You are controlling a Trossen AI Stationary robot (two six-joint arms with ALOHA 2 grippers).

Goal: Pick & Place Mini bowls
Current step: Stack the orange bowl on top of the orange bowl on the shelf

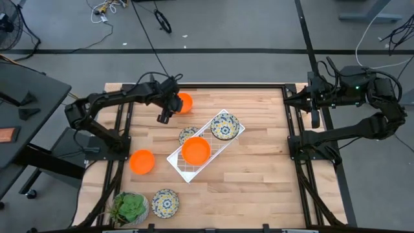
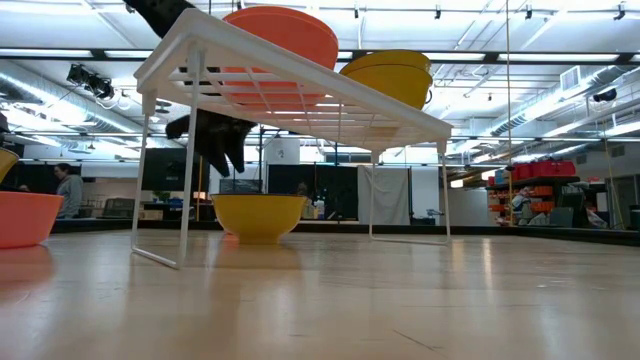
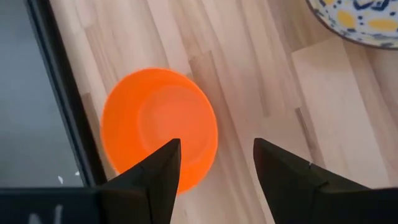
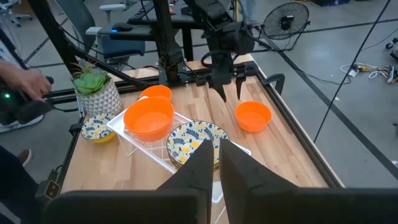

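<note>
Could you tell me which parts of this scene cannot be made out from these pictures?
- Patterned bowl under the rack: in the high view the white rack covers part of it.
- Patterned bowl in the left wrist view: cut off by the picture's edge.
- Left pincer in the low view: partly hidden behind the rack's grid.
- Right pincer: its arm is parked off the table's edge, and the low view shows no fingertips.

Left gripper [image 1: 164, 118] hangs beside an orange bowl [image 1: 185, 102]; two bowls sit on the rack [image 1: 179, 164].
</note>
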